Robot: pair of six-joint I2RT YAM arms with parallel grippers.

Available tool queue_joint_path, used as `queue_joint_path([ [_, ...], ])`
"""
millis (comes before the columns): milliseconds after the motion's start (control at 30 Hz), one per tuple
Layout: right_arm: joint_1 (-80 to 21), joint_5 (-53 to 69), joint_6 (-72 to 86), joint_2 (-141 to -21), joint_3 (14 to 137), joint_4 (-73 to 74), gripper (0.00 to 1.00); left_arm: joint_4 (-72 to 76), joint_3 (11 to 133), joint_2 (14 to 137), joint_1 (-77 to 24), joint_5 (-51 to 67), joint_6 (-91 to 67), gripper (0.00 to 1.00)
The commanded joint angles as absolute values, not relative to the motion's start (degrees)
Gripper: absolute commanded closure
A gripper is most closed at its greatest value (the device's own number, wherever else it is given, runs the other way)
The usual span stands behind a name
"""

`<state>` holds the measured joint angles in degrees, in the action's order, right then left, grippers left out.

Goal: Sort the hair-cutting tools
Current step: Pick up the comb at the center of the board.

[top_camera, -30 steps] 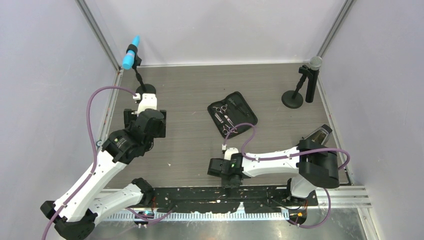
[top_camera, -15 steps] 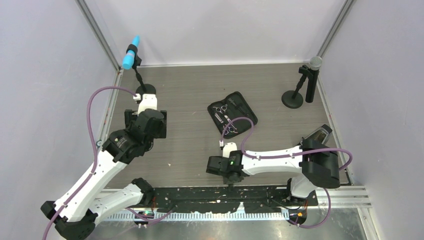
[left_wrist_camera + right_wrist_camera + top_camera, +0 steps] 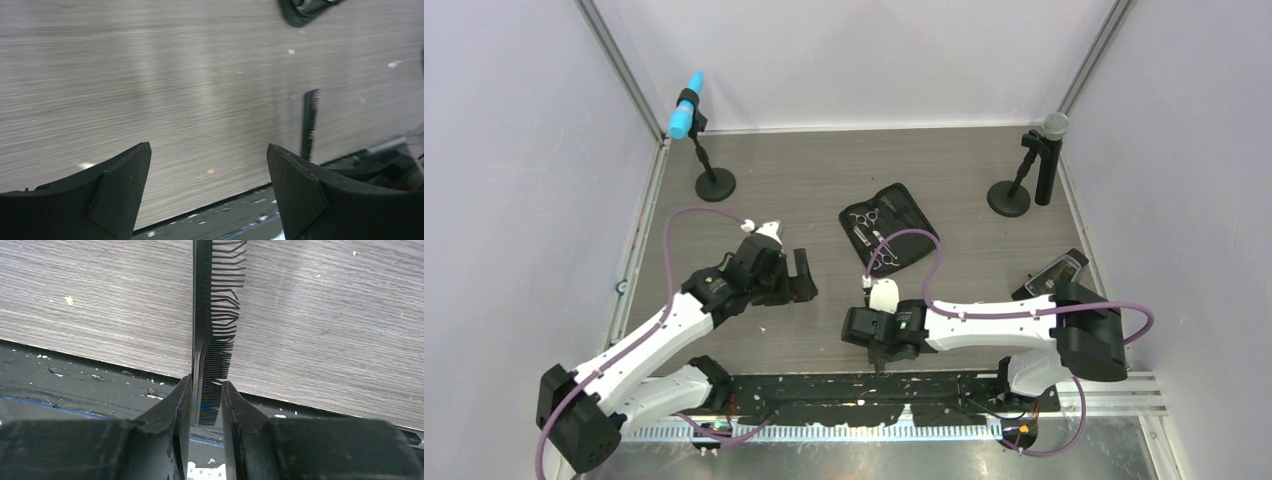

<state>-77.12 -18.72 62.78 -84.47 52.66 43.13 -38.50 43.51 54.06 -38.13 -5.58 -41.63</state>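
The open black zip case lies at mid-table with one pair of silver scissors at its back end and another at its front end; the clips are too small to tell. The long black comb is held above the table's front edge, and my right gripper is shut on its fine-toothed end. In the top view my right gripper hides the comb. My left gripper is open and empty, low over the table, left of the comb.
A blue microphone on a round base stands at the back left. A grey microphone with its base stands at the back right. A corner of the case shows in the left wrist view. A black metal strip runs along the front edge.
My left arm has swung from the back left toward the table's middle front, uncovering the blue microphone's base. My right gripper has risen slightly, still holding the comb.
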Motion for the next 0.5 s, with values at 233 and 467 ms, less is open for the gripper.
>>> queue_joint_path([
  [233,-76.86,-21.19,59.56,-81.68,53.13,38.8,0.95,0.34,33.76,68.7,-39.54,19.77,-56.01,0.15],
  [467,-76.48,-21.19,58.25,-80.87,53.35,38.0,0.95,8.45,35.0,76.94,-42.0,21.39,-58.92,0.2],
])
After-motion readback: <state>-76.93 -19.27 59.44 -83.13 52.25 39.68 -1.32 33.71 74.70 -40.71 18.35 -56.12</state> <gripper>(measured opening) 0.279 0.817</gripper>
